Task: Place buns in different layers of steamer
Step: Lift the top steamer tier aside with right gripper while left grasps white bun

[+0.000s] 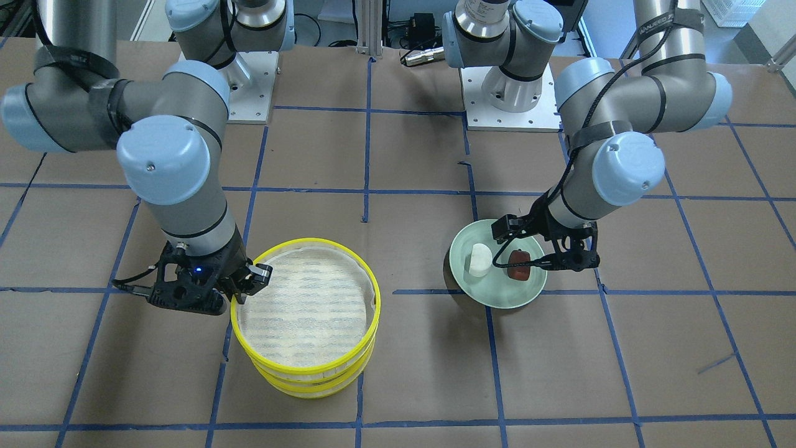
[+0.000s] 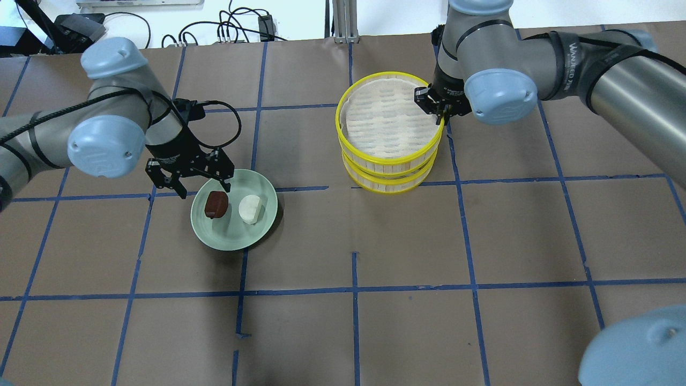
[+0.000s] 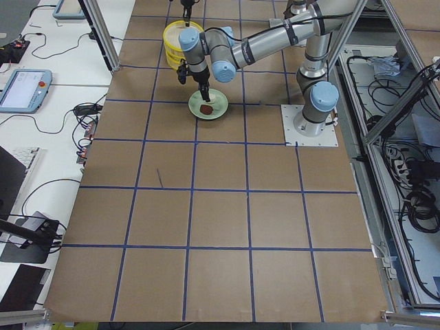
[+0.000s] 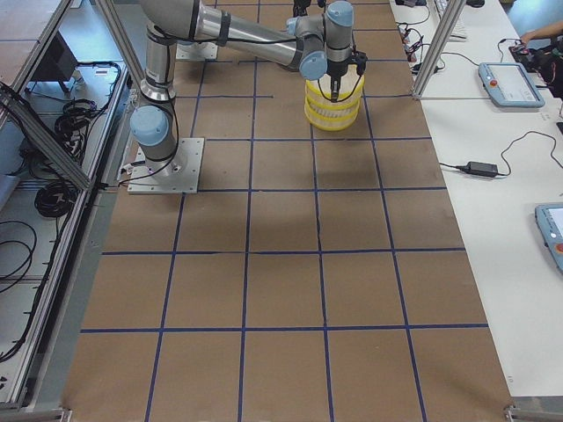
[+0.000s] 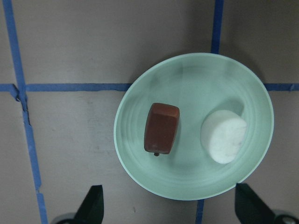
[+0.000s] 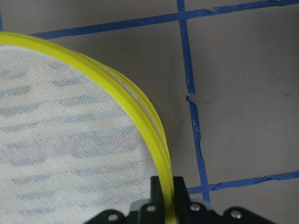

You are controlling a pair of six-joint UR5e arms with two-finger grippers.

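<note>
The steamer (image 2: 391, 156) is a stack of two yellow-rimmed layers with an empty striped top floor (image 1: 305, 311). My right gripper (image 2: 437, 107) is shut on the top layer's rim (image 6: 135, 100), one finger on each side of it. The reddish-brown bun (image 5: 161, 128) and the white bun (image 5: 224, 136) lie side by side on the pale green plate (image 5: 187, 79). My left gripper (image 2: 193, 185) hangs open above the plate, over the brown bun (image 2: 216, 204), and holds nothing.
The brown table (image 2: 482, 241) is marked with blue tape lines. Both arm bases (image 1: 510, 99) stand at the robot's edge. The plate (image 1: 497, 297) and the steamer (image 1: 305, 376) sit about a plate's width apart.
</note>
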